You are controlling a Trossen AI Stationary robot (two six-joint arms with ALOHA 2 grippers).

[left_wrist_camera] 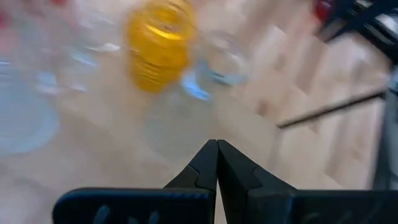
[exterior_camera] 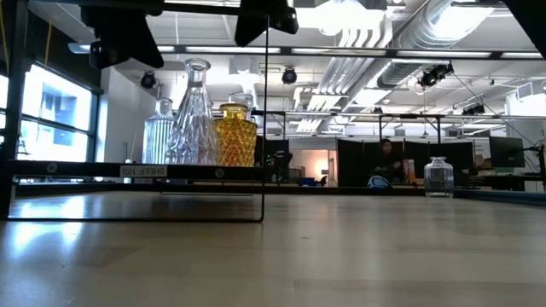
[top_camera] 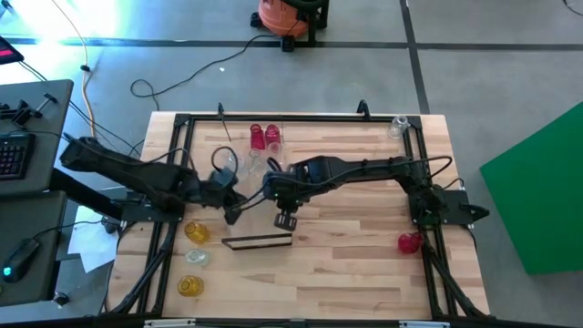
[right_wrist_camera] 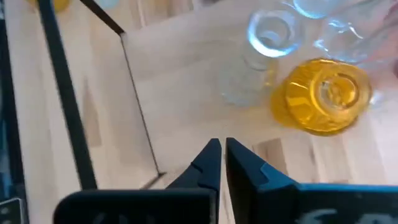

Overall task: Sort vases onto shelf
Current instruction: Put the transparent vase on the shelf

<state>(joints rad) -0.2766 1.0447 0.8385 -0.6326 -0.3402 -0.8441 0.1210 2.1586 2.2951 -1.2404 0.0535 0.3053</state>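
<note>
Bare bench [exterior_camera: 341, 256] fills low view; behind it amber vase [exterior_camera: 235, 135] stands on shelf [exterior_camera: 128, 171] beside a clear one [exterior_camera: 194, 115]. High view shows red vase [top_camera: 409, 242] near right arm. Wrist views: left gripper [left_wrist_camera: 216, 163] and right gripper [right_wrist_camera: 222, 163] fingers closed, empty.

The slatted wooden table [top_camera: 346, 264] carries scattered vases [top_camera: 265, 137] (red, amber, clear) and a shelf [top_camera: 258, 241].
</note>
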